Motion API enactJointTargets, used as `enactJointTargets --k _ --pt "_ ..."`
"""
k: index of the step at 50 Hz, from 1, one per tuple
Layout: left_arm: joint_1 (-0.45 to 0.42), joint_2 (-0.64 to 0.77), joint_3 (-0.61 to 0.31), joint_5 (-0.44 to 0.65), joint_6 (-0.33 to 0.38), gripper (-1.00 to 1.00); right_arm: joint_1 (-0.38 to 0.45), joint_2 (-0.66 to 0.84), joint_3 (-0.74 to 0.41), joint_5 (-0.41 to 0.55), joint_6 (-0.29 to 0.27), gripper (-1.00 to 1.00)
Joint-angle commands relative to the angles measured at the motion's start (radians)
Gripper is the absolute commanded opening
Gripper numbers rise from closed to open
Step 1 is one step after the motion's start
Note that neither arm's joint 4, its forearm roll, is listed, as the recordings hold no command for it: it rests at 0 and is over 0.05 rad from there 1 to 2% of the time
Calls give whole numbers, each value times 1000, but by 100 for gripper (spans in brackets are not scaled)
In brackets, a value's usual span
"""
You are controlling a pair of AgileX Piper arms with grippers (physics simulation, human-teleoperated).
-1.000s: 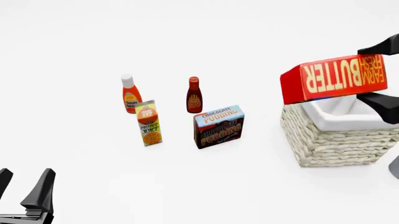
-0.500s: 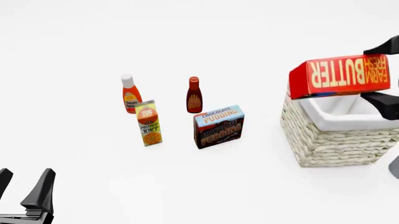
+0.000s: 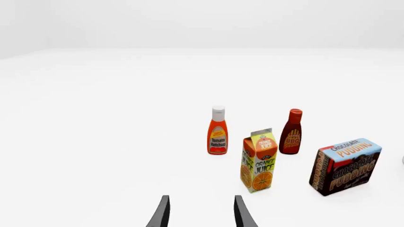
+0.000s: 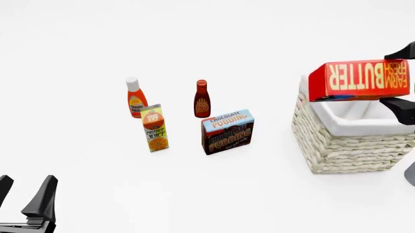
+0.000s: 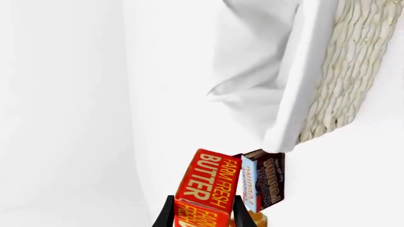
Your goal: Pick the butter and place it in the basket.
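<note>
The butter (image 4: 360,80), a red carton with yellow lettering, hangs roughly level just above the basket's opening. My right gripper (image 4: 387,77) is shut on the carton's right end, one black finger above it and one below. In the right wrist view the butter (image 5: 211,179) sits between the fingers of that gripper (image 5: 200,208). The basket (image 4: 343,150) is pale wicker with a white cloth liner and stands at the right of the table; the right wrist view shows the basket (image 5: 353,71) from close by. My left gripper (image 4: 27,180) rests open and holds nothing at the near left corner.
Left of the basket stand a chocolate pudding box (image 4: 227,132), an orange juice carton (image 4: 155,128), a ketchup bottle (image 4: 135,98) and a BBQ sauce bottle (image 4: 201,99). The left wrist view shows the same four beyond the left gripper (image 3: 200,208).
The right gripper has carried the butter to the right, further over the basket, and the carton has levelled out. The left arm has not moved.
</note>
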Motion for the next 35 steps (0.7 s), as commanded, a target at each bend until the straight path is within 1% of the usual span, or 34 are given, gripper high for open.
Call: enactJointTargets --k 1,17,27,35 --pt "0 0 0 0 0 100 -24 -3 1 -32 21 -100" --pt "0 0 0 0 0 100 -91 15 -14 -53 14 -100" --pt "0 0 0 0 0 100 -149 40 -62 -45 -9 -100" --pt "0 0 0 0 0 100 -186 69 -118 -31 -54 -100"
